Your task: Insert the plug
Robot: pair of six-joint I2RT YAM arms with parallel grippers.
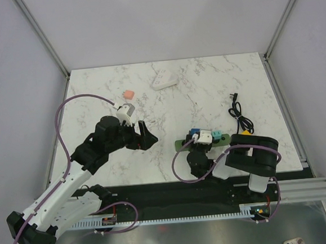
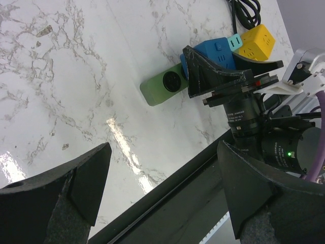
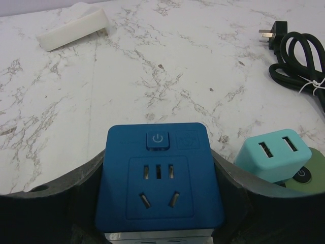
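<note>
The right gripper [image 3: 160, 203] pinches the bright-blue cube-shaped plug [image 3: 158, 168] on the green plastic power strip [image 2: 165, 87] beside a teal block [image 3: 274, 152], apparently at its socket, though full seating and release seem to remain; the left gripper [image 2: 162, 173] hangs spread.

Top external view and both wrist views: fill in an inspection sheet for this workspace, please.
Surface: white marbled table.
Job's things: blue plug at green power strip, seating unclear.
Clutter: teal block, yellow block, pink block, white adapter.
Grippers: right gripper shut on the plug; left gripper open, empty.
Cables: coiled black cord, unplugged; purple arm cables.
Surroundings: plain white walls, metal frame.
</note>
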